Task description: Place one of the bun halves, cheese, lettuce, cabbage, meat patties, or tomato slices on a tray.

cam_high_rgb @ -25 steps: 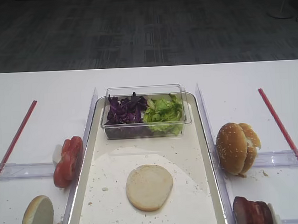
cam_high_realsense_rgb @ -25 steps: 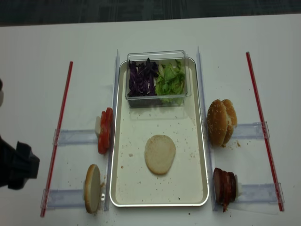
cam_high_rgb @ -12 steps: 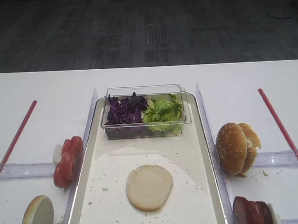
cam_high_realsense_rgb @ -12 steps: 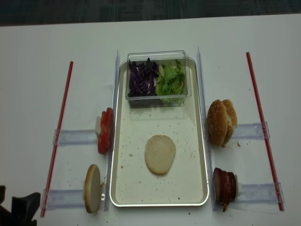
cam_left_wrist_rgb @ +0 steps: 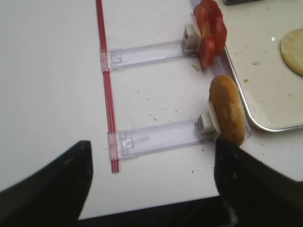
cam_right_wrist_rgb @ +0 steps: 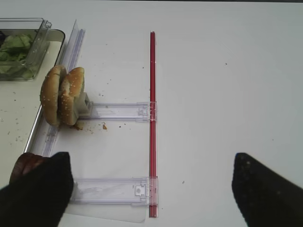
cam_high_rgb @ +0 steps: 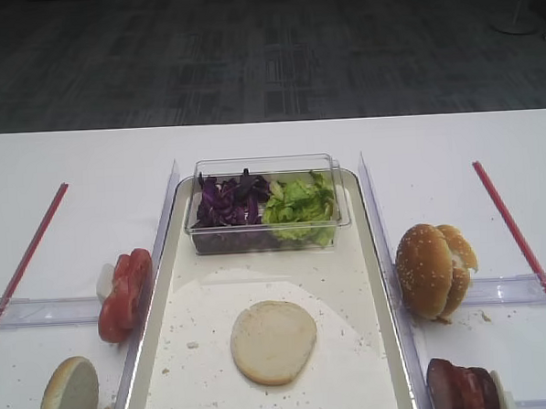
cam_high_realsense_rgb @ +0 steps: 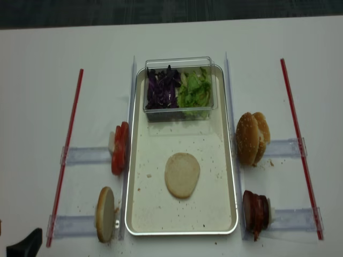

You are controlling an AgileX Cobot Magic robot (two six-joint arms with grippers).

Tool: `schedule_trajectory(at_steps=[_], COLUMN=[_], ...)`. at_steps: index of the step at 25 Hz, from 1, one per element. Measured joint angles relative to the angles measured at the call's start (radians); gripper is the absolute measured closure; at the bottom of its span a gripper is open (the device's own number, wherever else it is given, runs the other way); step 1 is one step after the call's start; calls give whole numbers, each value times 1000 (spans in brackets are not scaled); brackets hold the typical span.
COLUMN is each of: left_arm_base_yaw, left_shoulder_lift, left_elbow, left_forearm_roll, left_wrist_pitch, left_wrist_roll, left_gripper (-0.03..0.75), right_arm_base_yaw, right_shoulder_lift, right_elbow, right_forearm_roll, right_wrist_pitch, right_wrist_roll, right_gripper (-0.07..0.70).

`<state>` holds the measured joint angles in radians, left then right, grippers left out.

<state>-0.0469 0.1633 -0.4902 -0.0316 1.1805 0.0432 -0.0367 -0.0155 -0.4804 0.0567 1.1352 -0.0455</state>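
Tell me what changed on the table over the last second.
The left arm drew back toward the near edge of the table: only a dark tip remains at the overhead view's bottom-left corner. Nothing was gripped or released. The pale round plain bun half lies as before on the large silver metal tray; the red tomato slices and clear plastic tub are unmoved.

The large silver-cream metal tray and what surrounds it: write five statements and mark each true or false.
1. A round pale plain bun half lies flat on the large silver-cream metal tray. True.
2. The purple shredded cabbage sits left of the crinkled green lettuce in the clear plastic tub. True.
3. The bright red tomato slices lie on the tray. False: they stand outside its left rim.
4. The sesame-seeded buns are left of the tray. False: right.
5. The left gripper holds a bun. False: open, empty.
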Motion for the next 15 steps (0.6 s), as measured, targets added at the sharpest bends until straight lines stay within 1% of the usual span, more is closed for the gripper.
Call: schedule_trajectory(at_steps=[9, 15], left_arm_base_yaw=[0, 0], left_shoulder_lift=[-78, -164], left_elbow=[0, 2], left_forearm_roll=[0, 0], left_wrist_pitch=[0, 0], left_wrist_roll=[-2, -7], left_gripper=[223, 223], right_arm_base_yaw=[0, 0], right_shoulder_lift=[0, 0], right_elbow=[0, 0], right_forearm_roll=[0, 0], right_wrist_pitch=[0, 0], right_wrist_roll=[2, 2], right_gripper=[-60, -60])
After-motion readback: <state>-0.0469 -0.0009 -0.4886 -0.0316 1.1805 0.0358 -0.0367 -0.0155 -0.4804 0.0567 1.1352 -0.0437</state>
